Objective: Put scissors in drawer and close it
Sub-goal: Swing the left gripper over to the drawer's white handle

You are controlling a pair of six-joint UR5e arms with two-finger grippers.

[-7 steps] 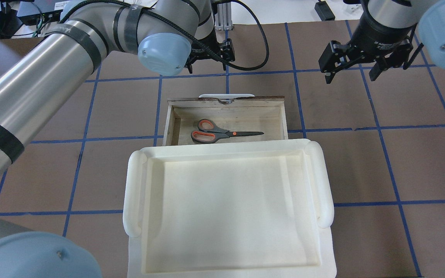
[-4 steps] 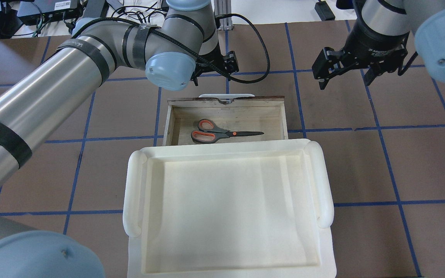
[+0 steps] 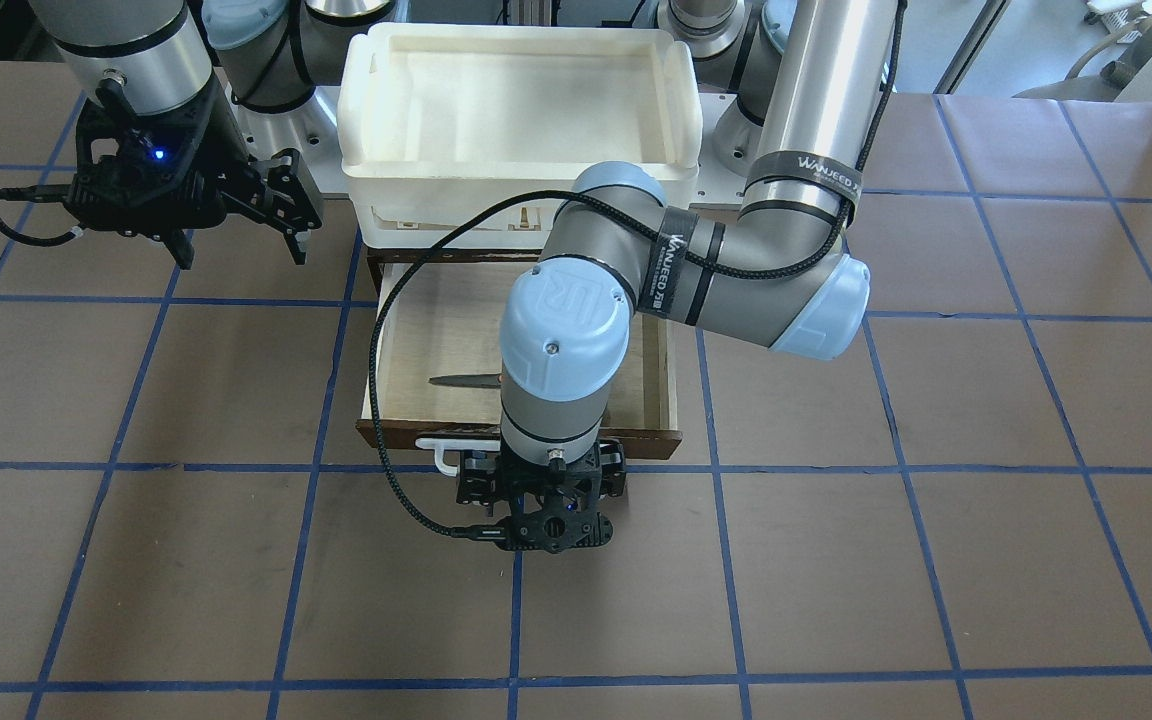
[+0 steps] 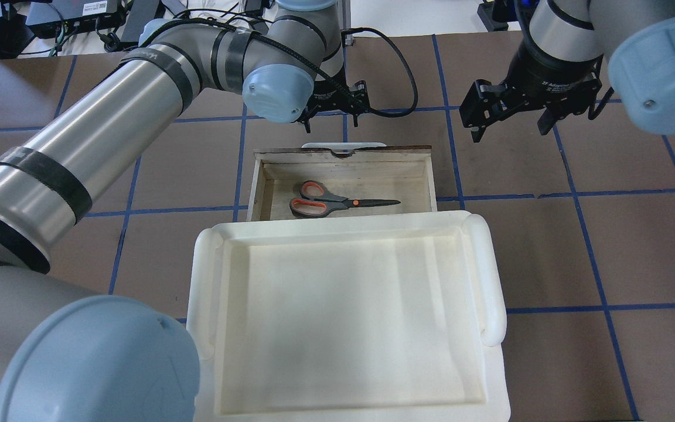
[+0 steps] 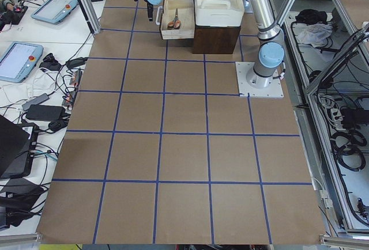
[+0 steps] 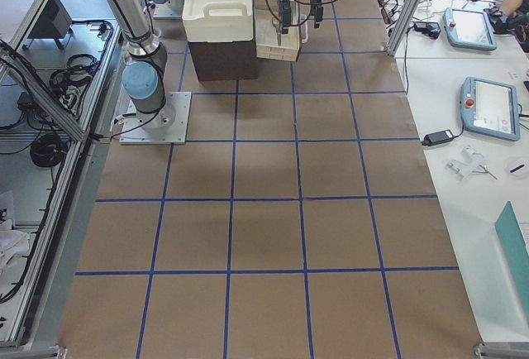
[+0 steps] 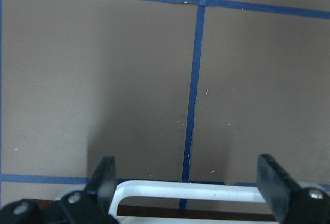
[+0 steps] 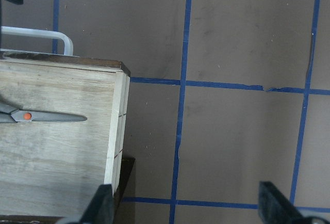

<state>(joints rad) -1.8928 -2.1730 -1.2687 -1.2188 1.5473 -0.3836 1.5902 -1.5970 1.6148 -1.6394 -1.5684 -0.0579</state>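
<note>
The scissors (image 4: 337,202), grey handles lined orange-red, lie flat in the open drawer (image 4: 372,176), blades pointing right. They also show in the right wrist view (image 8: 46,116). The drawer's white bar handle (image 4: 343,144) is on its far side. My left gripper (image 4: 331,117) is open and empty, pointing down just beyond that handle; in the left wrist view (image 7: 186,170) the handle (image 7: 185,188) lies between its fingers (image 7: 105,170). My right gripper (image 4: 508,126) is open and empty, raised to the right of the drawer.
A large white plastic tray (image 4: 490,275) sits on top of the dark cabinet (image 5: 216,37) that the drawer slides out of. The brown table has blue tape grid lines. A black cable (image 3: 386,480) loops from the left wrist over the drawer's side.
My left gripper has moved down, to above the drawer handle. My right gripper has moved left towards the drawer. The scissors and the drawer have not moved.
</note>
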